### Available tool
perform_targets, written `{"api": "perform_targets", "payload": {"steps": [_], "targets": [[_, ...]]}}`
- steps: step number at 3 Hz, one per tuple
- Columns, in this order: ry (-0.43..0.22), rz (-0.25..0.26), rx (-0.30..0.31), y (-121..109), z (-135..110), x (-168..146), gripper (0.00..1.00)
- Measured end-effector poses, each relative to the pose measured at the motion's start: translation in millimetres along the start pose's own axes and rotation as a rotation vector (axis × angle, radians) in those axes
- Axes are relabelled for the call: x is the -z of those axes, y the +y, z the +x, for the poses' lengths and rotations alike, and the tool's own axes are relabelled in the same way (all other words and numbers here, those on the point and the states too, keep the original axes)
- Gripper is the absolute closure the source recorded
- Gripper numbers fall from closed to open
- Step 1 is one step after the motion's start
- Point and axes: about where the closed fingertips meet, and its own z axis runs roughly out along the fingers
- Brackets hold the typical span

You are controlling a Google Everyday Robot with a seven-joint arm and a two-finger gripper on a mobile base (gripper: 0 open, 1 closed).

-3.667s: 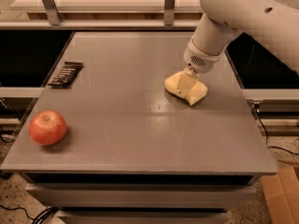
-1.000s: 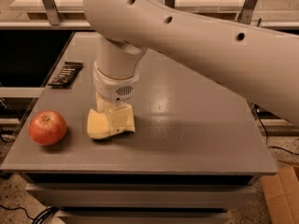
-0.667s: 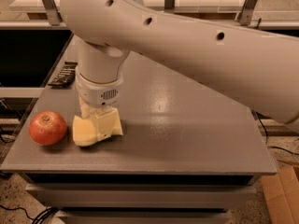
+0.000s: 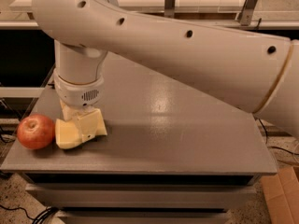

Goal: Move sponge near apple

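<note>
The red-orange apple sits at the table's front left corner. The pale yellow sponge rests on the table just right of the apple, almost touching it. My gripper comes straight down from the wrist onto the sponge and is opening on it, with a cream finger showing above the sponge's top edge. My large white arm crosses the whole upper part of the view and hides the back left of the table.
The grey table has its front edge close below the sponge and its left edge just beyond the apple. A cardboard box stands on the floor at the lower right. A metal rail runs behind the table.
My gripper has carried the sponge from the table's right-middle across to the left front. It now sits right beside the apple, closer than 0.7 s ago.
</note>
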Motion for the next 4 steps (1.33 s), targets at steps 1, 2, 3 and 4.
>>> {"api": "perform_targets", "payload": {"steps": [1, 2, 3, 4], "targets": [[0.0, 0.003, -0.01, -8, 1, -4, 0.59], [0.002, 0.006, -0.021, -14, 4, -5, 0.36], [0.005, 0.008, -0.028, -17, 8, -4, 0.13], [0.004, 0.008, -0.031, -19, 11, -3, 0.0]]}}
